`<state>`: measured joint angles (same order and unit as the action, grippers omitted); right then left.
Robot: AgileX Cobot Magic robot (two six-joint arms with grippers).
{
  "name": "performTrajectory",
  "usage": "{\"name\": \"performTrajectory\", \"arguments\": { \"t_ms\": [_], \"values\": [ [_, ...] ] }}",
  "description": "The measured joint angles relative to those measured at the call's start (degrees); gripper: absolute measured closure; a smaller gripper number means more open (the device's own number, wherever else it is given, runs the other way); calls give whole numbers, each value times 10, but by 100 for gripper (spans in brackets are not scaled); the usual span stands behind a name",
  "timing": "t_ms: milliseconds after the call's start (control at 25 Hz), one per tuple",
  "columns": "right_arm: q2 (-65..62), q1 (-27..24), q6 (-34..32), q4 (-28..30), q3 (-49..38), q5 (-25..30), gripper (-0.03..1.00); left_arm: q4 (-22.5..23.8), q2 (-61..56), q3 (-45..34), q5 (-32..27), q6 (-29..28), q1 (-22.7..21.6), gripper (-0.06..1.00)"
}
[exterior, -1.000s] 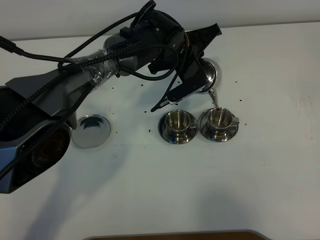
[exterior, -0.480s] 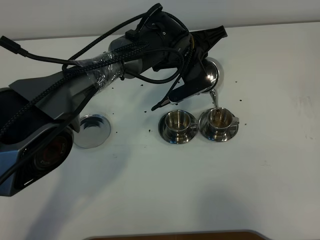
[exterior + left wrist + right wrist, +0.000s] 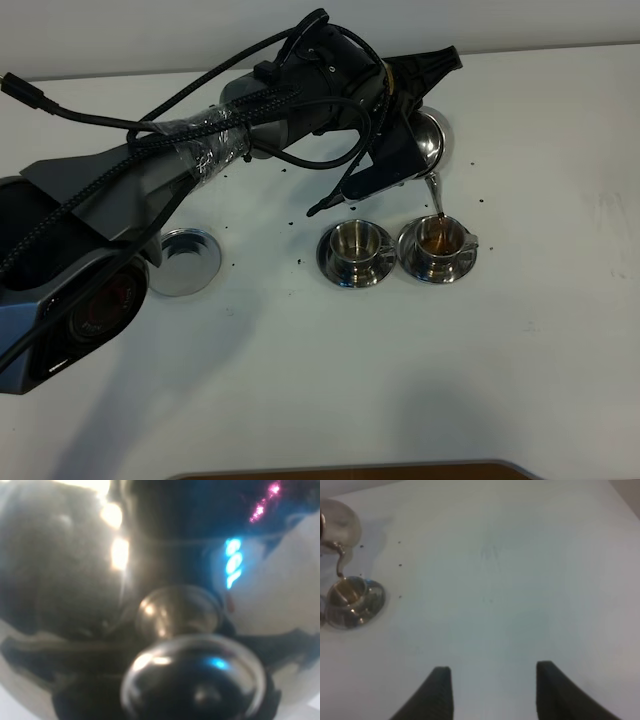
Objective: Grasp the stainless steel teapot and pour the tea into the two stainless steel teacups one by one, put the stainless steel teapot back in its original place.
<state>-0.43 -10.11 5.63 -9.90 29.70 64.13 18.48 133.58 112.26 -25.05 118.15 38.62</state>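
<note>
Exterior high view: left claw (image 3: 392,158) clamped on the tilted teapot (image 3: 426,148), which hangs above the right cup (image 3: 437,243), pouring tea (image 3: 438,202) into it. Right claw (image 3: 492,690) stands apart, empty. Next, level the spout and shift over the left cup (image 3: 355,246), seemingly unfilled.

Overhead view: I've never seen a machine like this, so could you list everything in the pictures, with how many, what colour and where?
stainless steel teapot: one, shiny silver, tipped above the right-hand cup
teacups: two, shiny silver, side by side mid-table
cup saucers: two, silver, one under each cup
spare saucer: one, silver, bare, on the table's left
tea: reddish-brown, running from the spout into the right-hand cup
specks: several, dark, scattered around the cups
table: one, white
left gripper: one, black, shut on the teapot
right gripper: one, black, open above bare table, away from the cups
</note>
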Motion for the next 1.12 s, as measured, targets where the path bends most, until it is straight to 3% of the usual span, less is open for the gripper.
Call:
{"name": "performTrajectory", "arguments": {
  "t_ms": [520,1120],
  "values": [
    [0,0,0,0,0,0,57,39,0,0,14,0,4,70],
    [0,0,0,0,0,0,57,42,0,0,20,0,10,70]
  ]
}}
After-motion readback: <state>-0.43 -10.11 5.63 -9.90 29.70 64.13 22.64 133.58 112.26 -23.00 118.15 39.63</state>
